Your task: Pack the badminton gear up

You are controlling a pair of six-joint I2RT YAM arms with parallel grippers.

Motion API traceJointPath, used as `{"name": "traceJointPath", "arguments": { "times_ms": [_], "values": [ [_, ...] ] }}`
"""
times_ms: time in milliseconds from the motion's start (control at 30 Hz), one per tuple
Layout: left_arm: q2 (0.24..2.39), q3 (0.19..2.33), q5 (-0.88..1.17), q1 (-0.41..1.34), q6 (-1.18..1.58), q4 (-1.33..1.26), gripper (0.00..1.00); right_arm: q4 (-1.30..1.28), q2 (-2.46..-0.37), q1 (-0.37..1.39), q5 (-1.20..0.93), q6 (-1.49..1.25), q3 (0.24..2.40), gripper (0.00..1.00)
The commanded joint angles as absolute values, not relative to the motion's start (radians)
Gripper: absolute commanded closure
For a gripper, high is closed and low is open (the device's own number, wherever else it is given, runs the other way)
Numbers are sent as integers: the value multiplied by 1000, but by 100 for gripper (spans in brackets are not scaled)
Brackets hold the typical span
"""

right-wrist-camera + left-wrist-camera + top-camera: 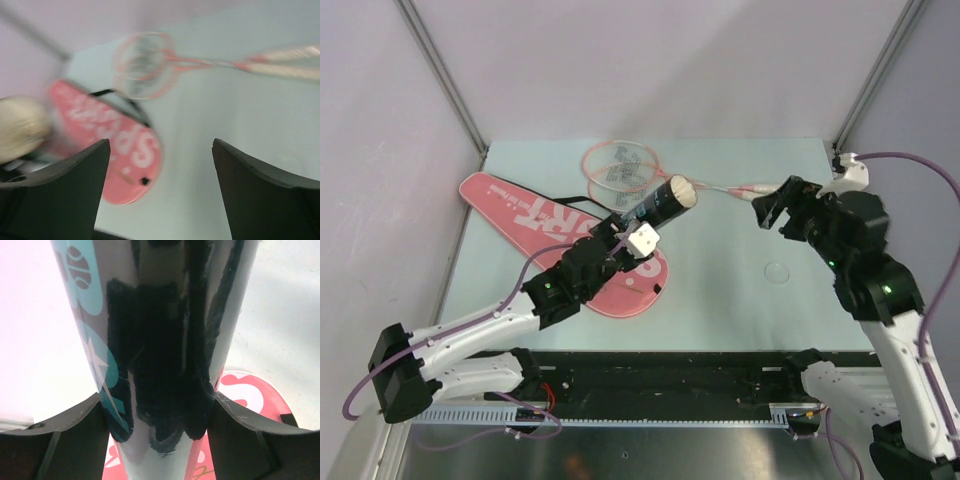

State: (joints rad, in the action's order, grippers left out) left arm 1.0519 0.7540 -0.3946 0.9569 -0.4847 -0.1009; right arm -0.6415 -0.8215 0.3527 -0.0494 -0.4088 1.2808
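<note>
My left gripper (625, 228) is shut on the dark cylindrical tube (662, 203), holding it tilted above the pink racket bag (555, 230); the tube's pale open end points up and right. In the left wrist view the tube (160, 355) fills the space between both fingers, with the bag (245, 395) below. Two pink-framed rackets (620, 167) lie stacked at the back of the table, handles (745, 190) pointing right. My right gripper (767, 212) is open and empty, just right of the handles. The right wrist view shows the rackets (145, 65), the bag (115, 145) and the tube end (20, 127), blurred. Shuttlecock feathers show in the tube's open end.
A small clear round disc (777, 272) lies on the pale green tabletop (740, 300) in front of the right gripper. White walls with metal corner posts close the back and sides. A black rail runs along the near edge.
</note>
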Motion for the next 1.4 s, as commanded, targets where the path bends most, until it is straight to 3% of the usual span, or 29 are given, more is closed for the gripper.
{"name": "traceJointPath", "arguments": {
  "times_ms": [0,167,300,500,733,1033,1133,1367],
  "values": [
    [1016,812,-431,953,-459,-170,93,-856,-971,272,446,-567,1161,13],
    [1003,813,-410,953,-453,-170,93,-776,-1095,164,296,-597,965,19],
    [988,811,-393,953,-448,-170,93,-623,-1221,124,241,-565,873,48],
    [986,808,-370,953,-445,-170,93,-471,-1438,118,224,-512,861,56],
    [983,807,-359,953,-445,-170,93,-414,-1540,123,250,-486,850,63],
    [988,804,-342,951,-446,-170,93,-339,-1594,146,224,-446,838,97],
    [989,802,-333,954,-446,-170,93,-318,-1574,149,105,-427,838,100],
    [1002,798,-282,956,-460,-169,94,-48,-1183,115,-738,-575,830,100]
  ]
}}
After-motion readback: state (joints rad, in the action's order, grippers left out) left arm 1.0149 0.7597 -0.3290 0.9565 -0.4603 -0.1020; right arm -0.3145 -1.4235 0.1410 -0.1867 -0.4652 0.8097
